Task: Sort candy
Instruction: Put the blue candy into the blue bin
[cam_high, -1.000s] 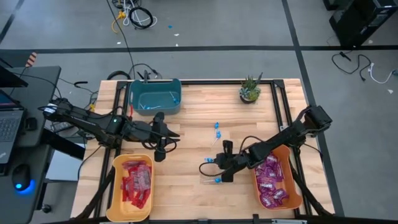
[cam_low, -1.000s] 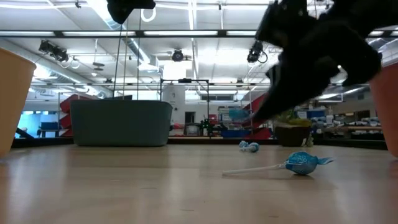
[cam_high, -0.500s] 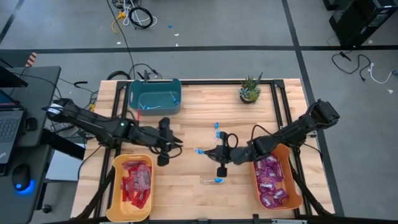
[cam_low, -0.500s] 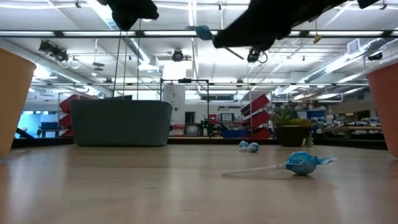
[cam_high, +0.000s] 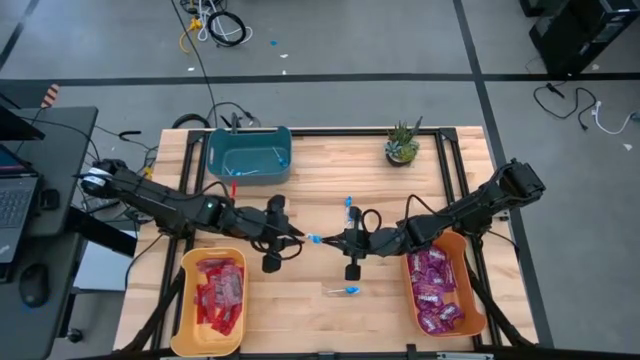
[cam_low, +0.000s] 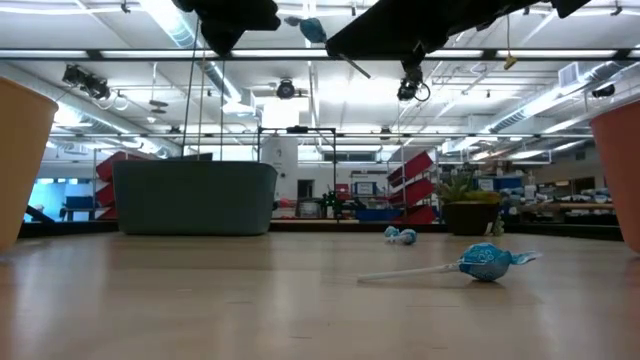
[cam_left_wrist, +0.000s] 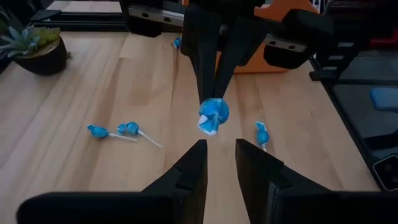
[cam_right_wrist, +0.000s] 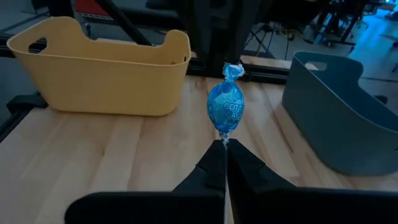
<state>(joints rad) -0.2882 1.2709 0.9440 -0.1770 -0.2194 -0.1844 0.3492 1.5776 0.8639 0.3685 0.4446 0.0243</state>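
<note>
- Pale wooden slats make up the table (cam_high: 310, 300), which stands on a grey workshop floor with a yellow plastic bin (cam_high: 210, 290) of flat red packets (cam_high: 220, 288) at its near left, an orange plastic bin (cam_high: 470, 300) of shiny purple-magenta packets (cam_high: 433, 290) at its near right, and a teal plastic bin (cam_high: 250, 153) at the far left.
- Over the last second the right claw (cam_high: 330, 242) has risen from the near middle of the table and swung leftward, carrying a tiny blue lollipop on a thin white stick (cam_right_wrist: 226, 107); its jaws are clenched on the stick, the wrapped head pointing toward the other arm.
- Meanwhile the left claw (cam_high: 300, 238) has moved rightward to meet it. Its fingers (cam_left_wrist: 189, 177) stand parted just short of the lollipop head and have widened slightly, not yet touching it.
- Both claws now hang mid-air, nearly tip to tip, above the table's centre.
- That reads as a handover in the making: the left arm would take the sweet, probably toward the teal bin on its own side.
- Still loose on the table are one blue lollipop (cam_high: 347, 290) in the near middle, two more (cam_high: 349, 208) beyond the claws and one under the right arm near the orange bin, so sorting seems mostly done.
- A small potted green plant (cam_high: 402, 146) sits untouched at the far right.
</note>
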